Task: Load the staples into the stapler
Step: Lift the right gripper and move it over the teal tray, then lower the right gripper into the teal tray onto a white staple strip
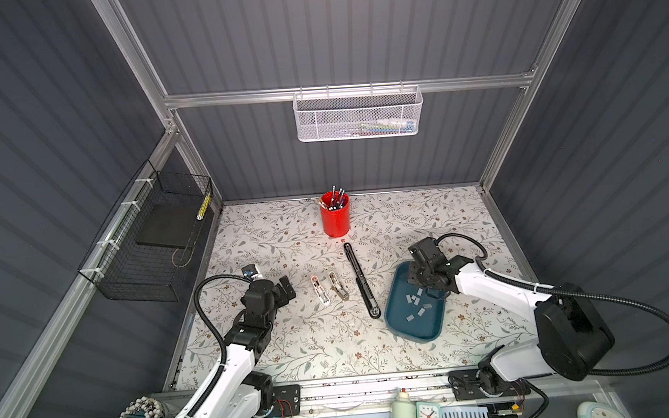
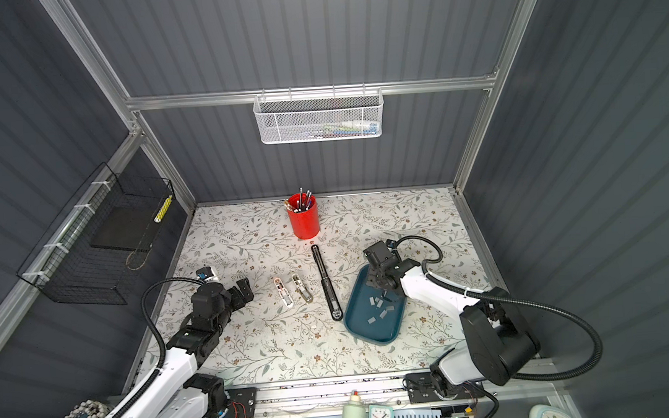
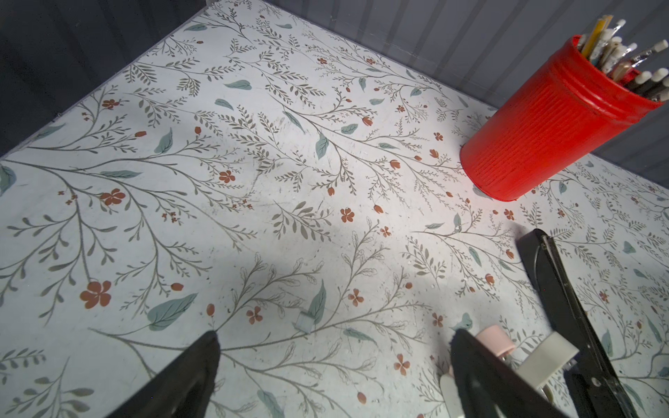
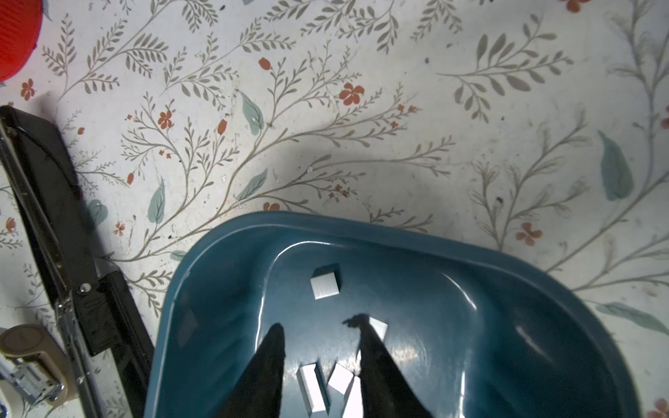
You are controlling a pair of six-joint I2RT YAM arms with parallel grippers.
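Right gripper [image 4: 318, 323] hangs half-spread, clasping nothing, over staples [image 4: 325, 286] in the teal tray [image 4: 224, 260] at four o'clock; left gripper [image 3: 336, 336], nine o'clock, gapes empty.

right pincer [image 4: 320, 324]: jaws apart over tray [image 4: 362, 231] | staples [image 4: 324, 286]: loose in tray

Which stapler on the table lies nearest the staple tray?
The long black stapler, beside the left rim of the blue tray; the beige stapler and the white stapler lie further left.
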